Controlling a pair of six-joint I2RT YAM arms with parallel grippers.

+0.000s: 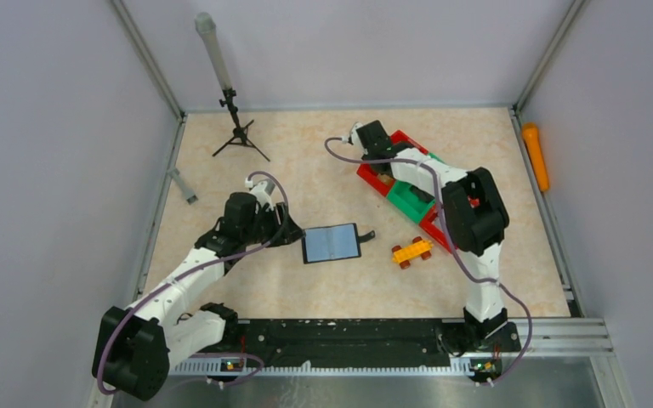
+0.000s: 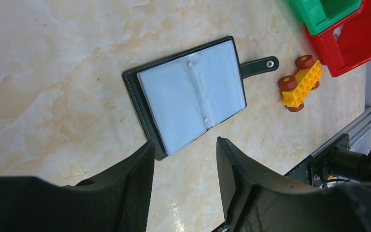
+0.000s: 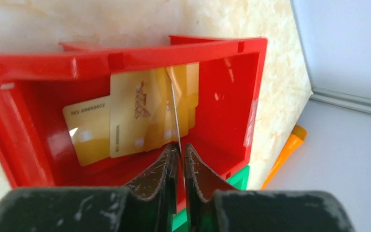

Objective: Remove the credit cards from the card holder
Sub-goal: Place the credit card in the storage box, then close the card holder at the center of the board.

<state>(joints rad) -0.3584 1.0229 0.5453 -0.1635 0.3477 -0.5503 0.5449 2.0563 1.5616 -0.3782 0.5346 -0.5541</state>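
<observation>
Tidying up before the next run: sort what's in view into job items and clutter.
Job: card holder, lying open; gold cards in red bin; single card edge-on in the right end effector.
Lying about: toy brick car, green bin, tripod, orange cylinder.

The left arm point(image 1: 189, 270) and right arm point(image 1: 480, 293) wear white link shells between bulky black joint housings, each trailed by a looping lilac cable point(image 1: 332, 151). The right end effector point(image 3: 179, 148) has black, wedge-shaped fingers point(image 3: 157, 176) (scuffed grey along the edges).

Beige marbled tabletop point(image 1: 323, 170), pale grey walls point(image 1: 349, 42) (aluminium corner posts point(image 1: 149, 59)).
</observation>
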